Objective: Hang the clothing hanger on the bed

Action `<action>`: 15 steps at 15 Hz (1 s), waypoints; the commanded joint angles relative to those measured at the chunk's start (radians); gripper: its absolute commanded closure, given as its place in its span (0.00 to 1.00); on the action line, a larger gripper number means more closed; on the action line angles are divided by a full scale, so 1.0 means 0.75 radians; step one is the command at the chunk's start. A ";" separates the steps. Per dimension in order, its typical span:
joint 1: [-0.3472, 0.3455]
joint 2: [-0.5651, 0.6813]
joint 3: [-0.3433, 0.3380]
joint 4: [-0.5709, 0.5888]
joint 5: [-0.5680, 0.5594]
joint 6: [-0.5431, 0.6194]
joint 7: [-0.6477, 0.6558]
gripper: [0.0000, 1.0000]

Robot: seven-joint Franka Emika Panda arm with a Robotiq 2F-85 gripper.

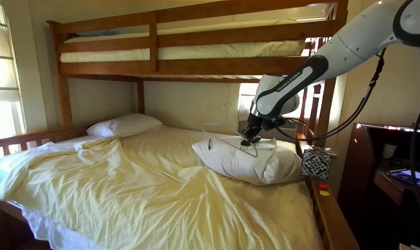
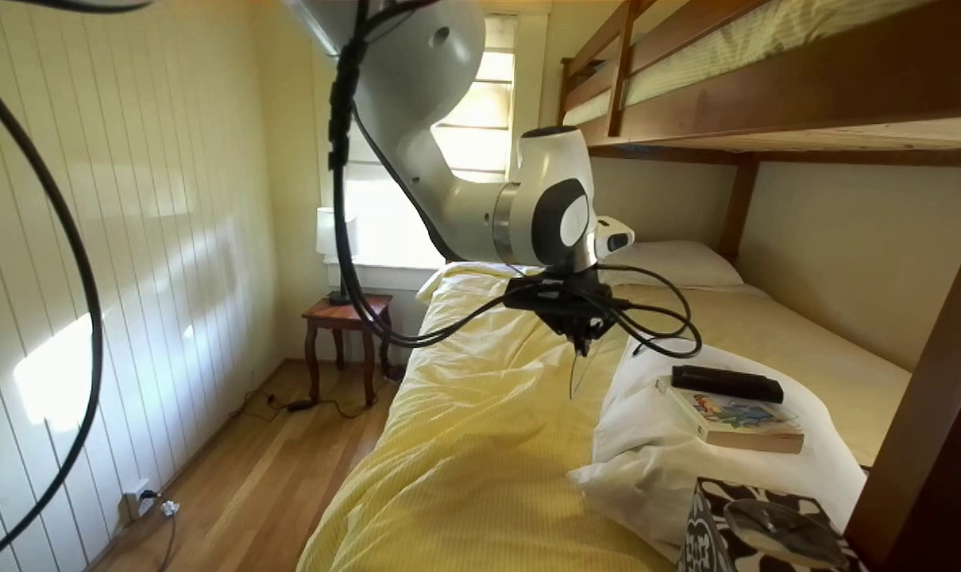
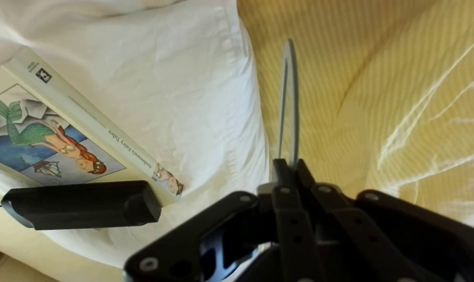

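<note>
Black fingers (image 3: 290, 203) of the gripper (image 3: 293, 166), nearly touching, pinch the hanger (image 3: 295, 109) off-centre, presumably so its upward hook (image 1: 227, 103) can catch the bed (image 1: 224, 66).

On the bed (image 1: 231, 66), a book (image 2: 739, 415) is lying on a pillow (image 1: 248, 168). The clothing hanger (image 3: 295, 109) is sitting in the hand (image 3: 292, 164), above the sheet (image 1: 137, 184).

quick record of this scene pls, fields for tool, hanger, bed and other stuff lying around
Tool: shut on the clothing hanger
Hanger pose: hook end uppermost, base sloping
Hanger touching bedding: cannot tell
Bed: wooden bunk bed, railed top bunk; hanger not hung on it
White pillow: under a book with a mermaid on its cover
On the book: a black oblong object
Patterned box: beside that pillow
</note>
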 commanded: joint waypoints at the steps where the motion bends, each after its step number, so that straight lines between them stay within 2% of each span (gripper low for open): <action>1: -0.061 -0.205 0.039 -0.142 -0.019 -0.178 -0.270 0.99; 4: -0.099 -0.311 0.002 -0.135 -0.076 -0.419 -0.483 0.99; 8: -0.155 -0.417 -0.048 -0.089 -0.237 -0.580 -0.707 0.99; 9: -0.164 -0.423 -0.056 -0.066 -0.225 -0.600 -0.668 0.99; 10: -0.152 -0.378 -0.050 -0.076 -0.183 -0.552 -0.652 0.96; 13: -0.164 -0.419 -0.065 -0.071 -0.190 -0.577 -0.666 0.96; 14: -0.163 -0.419 -0.064 -0.071 -0.190 -0.578 -0.666 0.99; 15: -0.162 -0.380 -0.059 -0.038 -0.197 -0.557 -0.612 0.99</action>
